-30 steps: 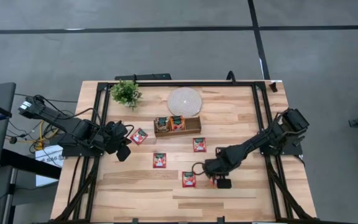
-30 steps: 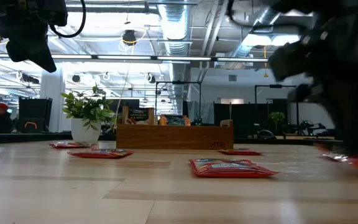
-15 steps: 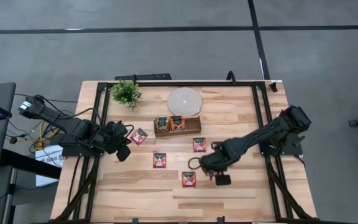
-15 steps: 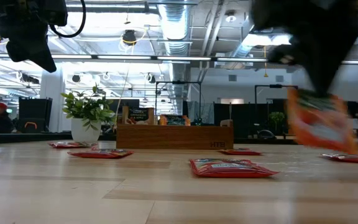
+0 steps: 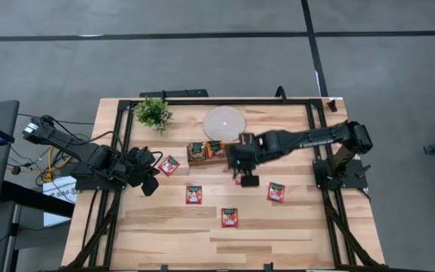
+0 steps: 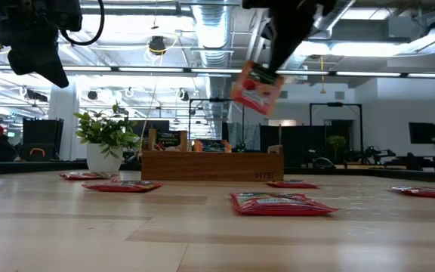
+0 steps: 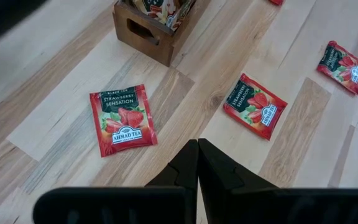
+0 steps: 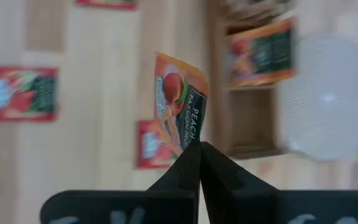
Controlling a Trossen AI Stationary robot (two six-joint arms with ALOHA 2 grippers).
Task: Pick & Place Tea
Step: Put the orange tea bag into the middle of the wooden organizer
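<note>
My right gripper (image 5: 241,168) hangs above the table just near of the brown wooden tray (image 5: 234,153), shut on an orange tea sachet (image 6: 257,89) (image 8: 180,102). Two of the tray's compartments hold upright sachets (image 5: 206,149). Red sachets lie flat on the table (image 5: 194,195) (image 5: 229,217) (image 5: 276,192) (image 5: 169,165). At the table's left edge my left gripper (image 5: 149,180) is raised and shut (image 7: 197,148) with nothing in it; below it lie two red sachets (image 7: 123,118) (image 7: 255,106). My right gripper pinches the orange sachet between its two fingers at one end (image 8: 190,138), at its upper edge (image 6: 265,72) as seen from the low view. The fingers come from above, slanting down. The sachet hangs tilted below them, lifted clear of the table.
A round white disc (image 5: 224,122) lies beyond the tray, and a small potted plant (image 5: 153,113) stands at the far left. A black frame (image 5: 312,143) runs along the table's sides. Bare wood lies along the near edge.
My right gripper has risen from the near right part of the table and swung toward the far edge and the tray, tipping steeper. It stays shut on the orange sachet, which went from lying on the table to hanging clear. A red sachet once under the arm now shows.
</note>
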